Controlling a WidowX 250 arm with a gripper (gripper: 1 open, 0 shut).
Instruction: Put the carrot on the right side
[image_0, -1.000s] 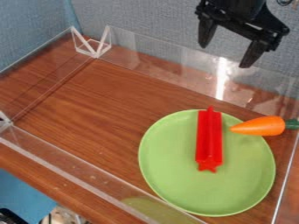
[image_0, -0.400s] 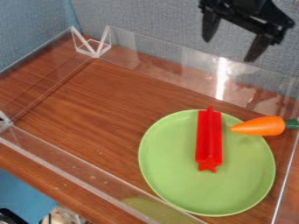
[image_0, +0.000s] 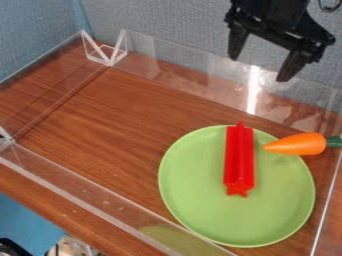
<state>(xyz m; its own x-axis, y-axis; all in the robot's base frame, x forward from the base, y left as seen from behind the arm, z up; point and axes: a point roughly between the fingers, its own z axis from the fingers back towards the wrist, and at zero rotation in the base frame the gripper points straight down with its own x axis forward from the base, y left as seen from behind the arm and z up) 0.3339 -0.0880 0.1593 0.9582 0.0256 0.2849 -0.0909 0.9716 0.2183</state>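
Note:
The small orange carrot (image_0: 297, 144) with a green tip lies on its side at the right edge of the green plate (image_0: 201, 205), its stem end pointing right. My black gripper (image_0: 265, 58) hangs in the air above and behind the plate, up and left of the carrot. Its fingers (image_0: 290, 62) stand apart, open, with nothing between them. The wooden tabletop (image_0: 107, 110) spreads out to the left of the plate.
A long red block (image_0: 239, 158) lies along the middle of the green plate. Clear plastic walls (image_0: 201, 60) ring the table. A small clear plastic brace (image_0: 104, 46) sits at the far left corner.
The gripper rose slightly and came back down to about where it was, still open. The carrot and red block have not moved.

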